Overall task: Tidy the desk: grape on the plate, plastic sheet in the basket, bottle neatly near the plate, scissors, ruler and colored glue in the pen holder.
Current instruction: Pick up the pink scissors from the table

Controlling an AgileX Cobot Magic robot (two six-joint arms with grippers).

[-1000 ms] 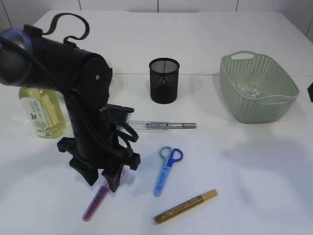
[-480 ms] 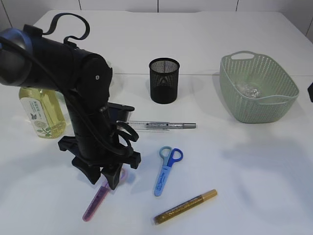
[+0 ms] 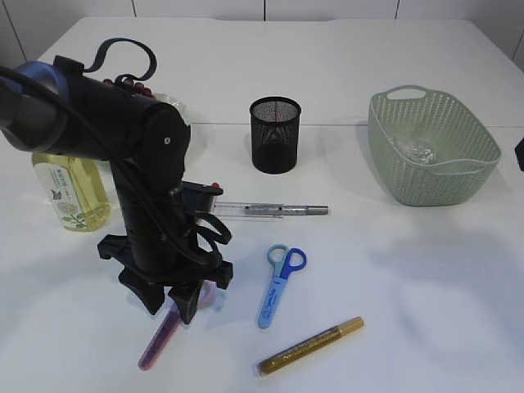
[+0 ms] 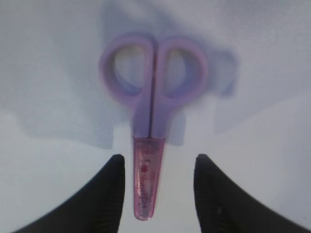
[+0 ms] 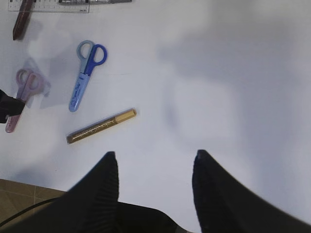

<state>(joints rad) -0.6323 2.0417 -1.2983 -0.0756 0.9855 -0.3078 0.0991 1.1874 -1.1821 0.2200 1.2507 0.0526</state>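
The left gripper (image 4: 156,194) stands released, its fingers (image 4: 112,194) straddling the capped blade of the purple scissors (image 4: 151,121) without touching; the handle loops point to 12 o'clock. The right gripper (image 5: 154,191) hangs open and empty above bare table (image 5: 233,97). At its 10 o'clock lie the gold glitter glue pen (image 5: 101,126) and blue scissors (image 5: 85,73).

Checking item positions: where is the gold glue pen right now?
Exterior view: the gold glue pen lies on the table's front edge, just right of centre, below the blue scissors.
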